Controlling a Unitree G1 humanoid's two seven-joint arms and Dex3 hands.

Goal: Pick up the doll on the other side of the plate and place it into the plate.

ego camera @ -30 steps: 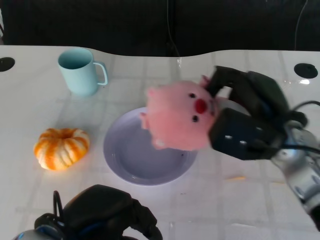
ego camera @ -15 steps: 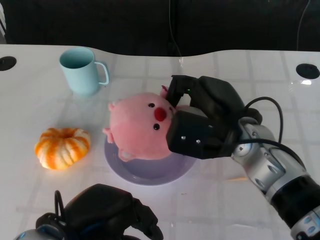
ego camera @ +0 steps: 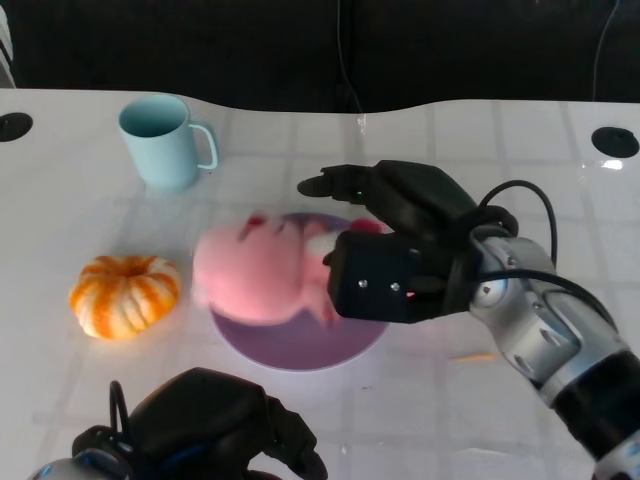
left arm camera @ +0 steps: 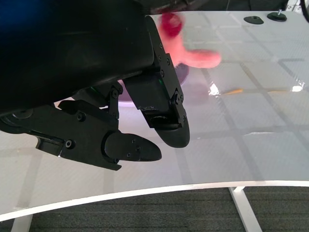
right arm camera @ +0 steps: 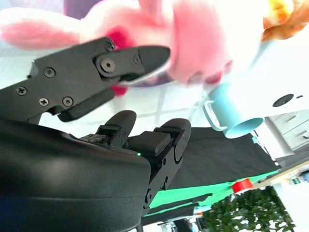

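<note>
The pink plush doll (ego camera: 260, 272) shows as a motion-blurred shape over the left part of the lilac plate (ego camera: 300, 355), lying partly past its left rim. My right hand (ego camera: 400, 245) hovers above the plate's right side with its fingers spread, and the doll sits just off its fingertips. In the right wrist view the doll (right arm camera: 193, 38) lies beyond the spread fingers (right arm camera: 164, 140), which hold nothing. My left hand (ego camera: 210, 430) rests low at the near table edge holding nothing. The left wrist view shows the doll (left arm camera: 193, 55) blurred in the distance.
A light blue mug (ego camera: 160, 140) stands at the back left. An orange and white pumpkin (ego camera: 124, 296) lies left of the plate, close to the doll. Black round table ports (ego camera: 611, 141) sit at the far corners.
My right hand carried the doll leftward over the plate, then spread its fingers. The doll has left the hand and is tumbling left onto the plate. The left hand stayed still.
</note>
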